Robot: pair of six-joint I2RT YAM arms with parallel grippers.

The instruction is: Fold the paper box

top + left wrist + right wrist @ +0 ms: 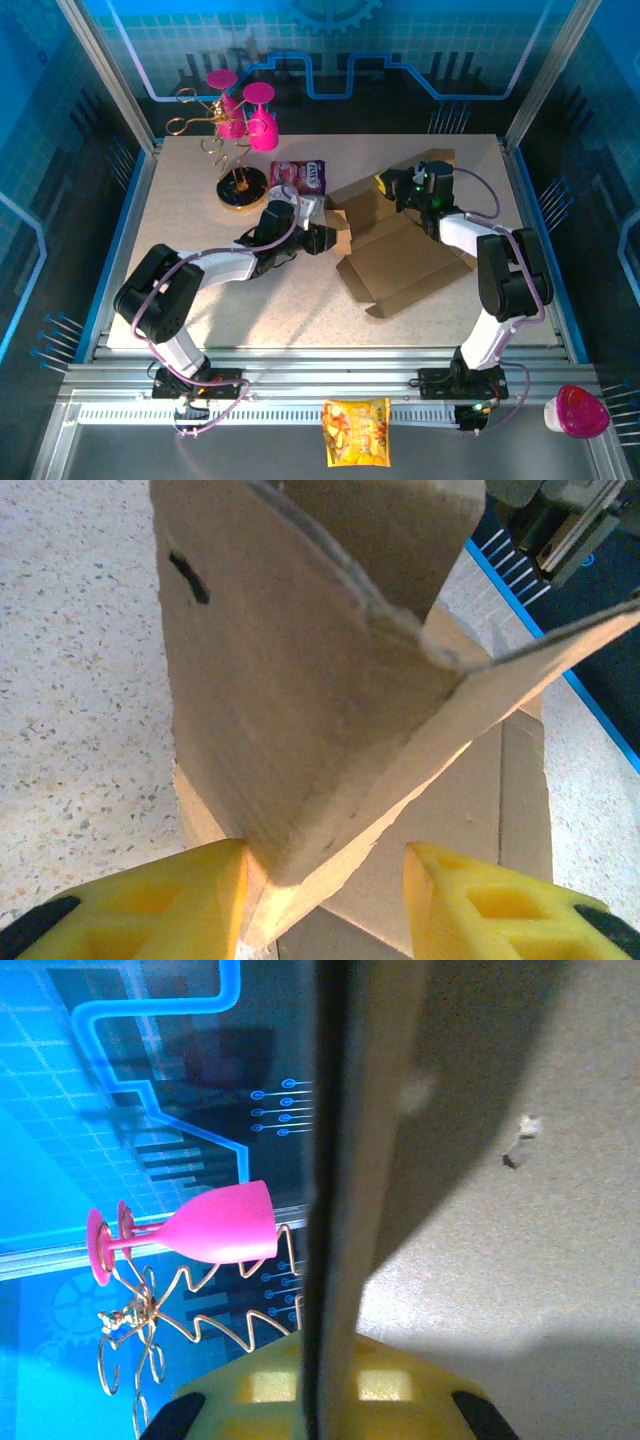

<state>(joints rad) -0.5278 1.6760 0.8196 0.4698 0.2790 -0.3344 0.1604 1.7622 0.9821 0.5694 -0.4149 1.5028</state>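
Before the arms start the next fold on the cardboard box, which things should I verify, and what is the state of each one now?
1. Hold of the right gripper on the paper box: ok, its fingers close on the edge of a raised panel.
2. Hold of the left gripper on the flap: not ok, the fingers straddle it with a gap at one side.
3. Near panels flat on the table: ok, seen from above.
4. Fold path free of the purple snack packet: cannot tell, it lies just beyond the left gripper.
5. Arms apart from the glass rack: ok, it stands at the far left.
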